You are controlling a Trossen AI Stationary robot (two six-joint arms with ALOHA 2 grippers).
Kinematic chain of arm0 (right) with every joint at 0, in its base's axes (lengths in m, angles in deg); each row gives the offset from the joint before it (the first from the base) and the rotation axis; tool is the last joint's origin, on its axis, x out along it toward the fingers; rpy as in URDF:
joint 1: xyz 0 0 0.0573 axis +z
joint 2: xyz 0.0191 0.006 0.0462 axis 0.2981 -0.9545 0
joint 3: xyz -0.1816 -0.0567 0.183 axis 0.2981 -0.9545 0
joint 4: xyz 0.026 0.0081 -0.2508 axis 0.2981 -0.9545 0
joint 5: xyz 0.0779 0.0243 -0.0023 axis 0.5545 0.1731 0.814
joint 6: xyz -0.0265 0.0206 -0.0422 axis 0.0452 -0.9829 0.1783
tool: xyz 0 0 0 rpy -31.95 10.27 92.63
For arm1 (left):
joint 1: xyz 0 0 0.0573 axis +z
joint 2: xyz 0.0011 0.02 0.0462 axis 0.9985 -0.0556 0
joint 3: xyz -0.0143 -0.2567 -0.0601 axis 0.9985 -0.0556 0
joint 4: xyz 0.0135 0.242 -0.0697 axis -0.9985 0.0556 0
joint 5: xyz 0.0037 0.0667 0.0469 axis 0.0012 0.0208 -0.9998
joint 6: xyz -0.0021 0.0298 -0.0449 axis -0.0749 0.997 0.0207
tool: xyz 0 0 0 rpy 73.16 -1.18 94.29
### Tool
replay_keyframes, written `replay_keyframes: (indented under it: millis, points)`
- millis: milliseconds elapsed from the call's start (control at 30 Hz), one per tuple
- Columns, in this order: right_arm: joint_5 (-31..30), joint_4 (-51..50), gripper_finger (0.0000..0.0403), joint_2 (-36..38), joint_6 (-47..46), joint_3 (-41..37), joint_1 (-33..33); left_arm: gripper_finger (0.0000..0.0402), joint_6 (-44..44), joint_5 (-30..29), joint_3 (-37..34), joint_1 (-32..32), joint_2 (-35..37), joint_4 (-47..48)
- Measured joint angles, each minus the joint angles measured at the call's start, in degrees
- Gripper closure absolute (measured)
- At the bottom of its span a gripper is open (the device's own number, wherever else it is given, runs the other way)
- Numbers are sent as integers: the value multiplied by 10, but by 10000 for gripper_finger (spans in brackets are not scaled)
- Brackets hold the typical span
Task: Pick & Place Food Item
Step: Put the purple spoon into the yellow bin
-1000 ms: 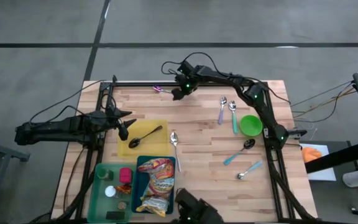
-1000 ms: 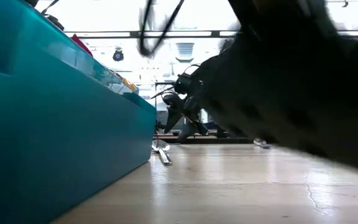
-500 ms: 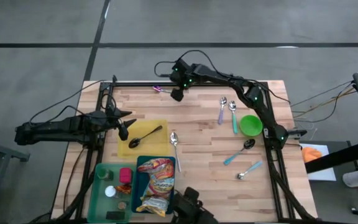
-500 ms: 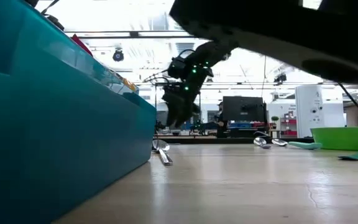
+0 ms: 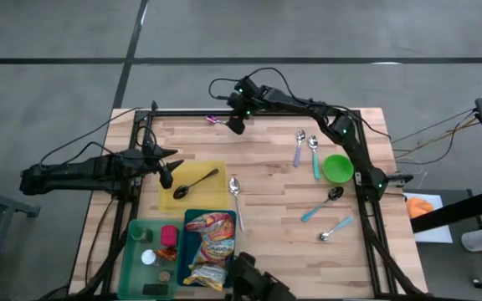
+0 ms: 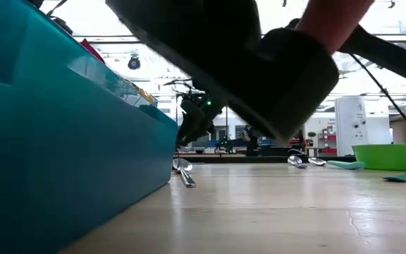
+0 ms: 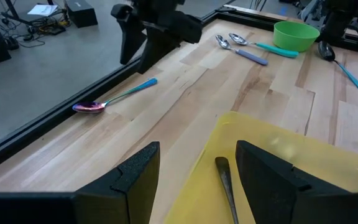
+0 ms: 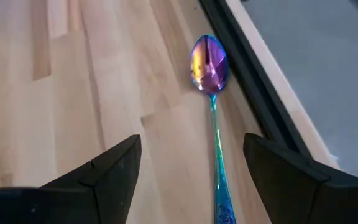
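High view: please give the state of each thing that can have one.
Right end effector: open, empty, above the iridescent spoon.
Left end effector: open, empty, over the yellow plate.
Black spoon: lying on the plate.
Green bowl: upright.
Teal bin: holds a snack bag.

My table (image 5: 266,184) is lit evenly from above, with only soft, short shadows. Looking low across it, bright windows (image 6: 189,14) behind glare white. A big dark shape (image 6: 259,56) up close is smeared with blur. The spoon (image 8: 210,68) shines with glare.
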Motion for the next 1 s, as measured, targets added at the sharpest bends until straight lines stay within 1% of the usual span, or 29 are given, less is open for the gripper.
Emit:
replay_keyframes:
  millis: [100,267,367,433,467,500,533,567,600,700,733,767,800,833,867,933,1000]
  points:
    - [25,-2,122,0,-8,-9,0,190,0,0,0,0,0,0]
    - [25,11,122,32,-16,-42,6,190,0,0,0,0,0,0]
    - [20,53,122,78,-36,-87,14,190,0,0,0,0,0,1]
    - [17,103,122,116,-51,-136,27,190,0,0,0,0,0,1]
    - [6,132,122,134,-64,-167,37,190,0,0,0,0,0,1]
    - [-14,166,122,153,-80,-199,47,190,0,0,0,0,0,1]
    - [-47,203,122,172,-97,-236,59,190,0,0,0,0,0,1]
    - [-94,238,122,190,-115,-274,71,190,0,0,0,0,0,1]
    - [-152,276,122,209,-136,-312,84,190,0,0,0,0,0,1]
    - [-361,396,122,252,-227,-420,130,190,0,0,0,0,0,1]
    - [-420,434,122,258,-246,-450,146,190,0,0,0,0,0,1]
    - [-469,479,122,263,-256,-478,162,190,0,0,0,0,0,1]
    - [-505,512,122,264,-255,-500,176,190,0,0,0,0,0,1]
    - [-523,533,122,264,-248,-517,187,190,0,0,0,0,0,1]
    - [-524,545,122,264,-242,-529,194,190,0,0,0,0,0,1]
    - [-517,544,122,264,-256,-542,199,190,0,0,0,0,0,1]
    - [-500,545,122,258,-278,-543,190,190,0,0,0,0,0,1]
